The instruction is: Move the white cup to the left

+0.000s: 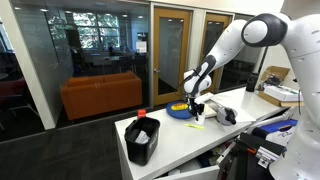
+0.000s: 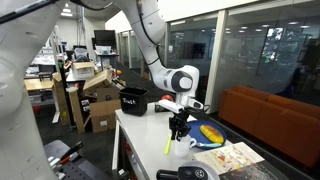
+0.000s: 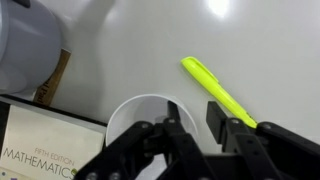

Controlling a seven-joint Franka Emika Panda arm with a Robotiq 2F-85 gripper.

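The white cup stands upright on the white table and I see it from above in the wrist view. My gripper is low over the cup's right rim. One finger is inside the cup and the other is outside, with a gap on both sides of the wall. The jaws are open. In both exterior views the gripper points straight down at the table, and the cup shows below it.
A yellow highlighter lies just right of the cup. A mathematics book and a grey cylinder are to its left. A blue round dish sits nearby. A black bin stands at the table's end.
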